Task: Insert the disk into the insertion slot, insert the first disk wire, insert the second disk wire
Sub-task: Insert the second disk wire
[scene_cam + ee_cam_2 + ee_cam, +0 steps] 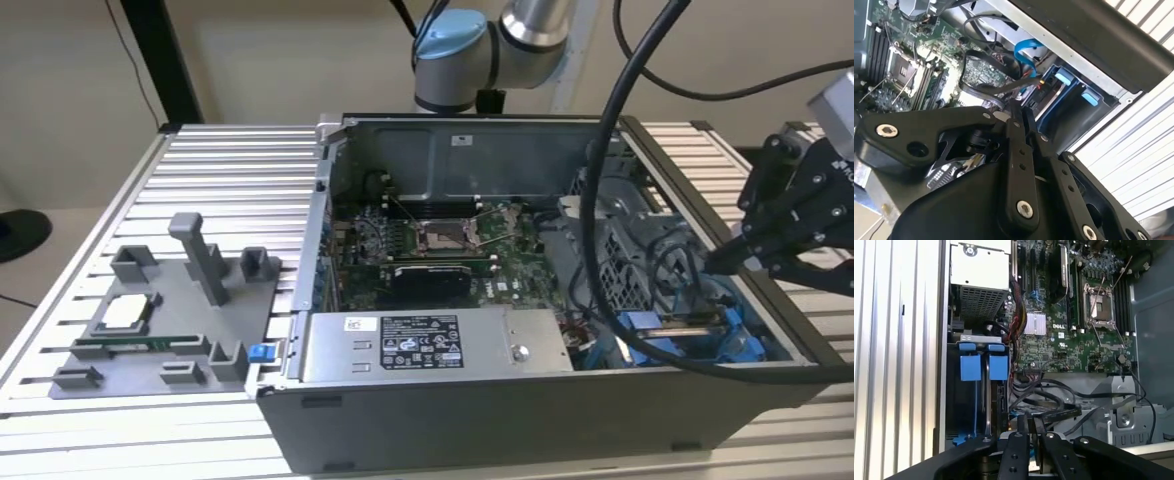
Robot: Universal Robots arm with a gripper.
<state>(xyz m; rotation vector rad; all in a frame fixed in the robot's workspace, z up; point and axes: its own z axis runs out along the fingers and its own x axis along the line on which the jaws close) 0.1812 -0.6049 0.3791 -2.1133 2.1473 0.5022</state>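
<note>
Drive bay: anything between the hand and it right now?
Partly. In the first wrist view a bundle of black cables lies just ahead of the hand, beside the drive bay rather than across it. The bay's blue tabs look free of cables.

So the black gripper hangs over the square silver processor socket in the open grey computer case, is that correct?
Not quite: the exterior view shows the black gripper over the grey metal bay with blue rails, in the open grey computer case.
</note>
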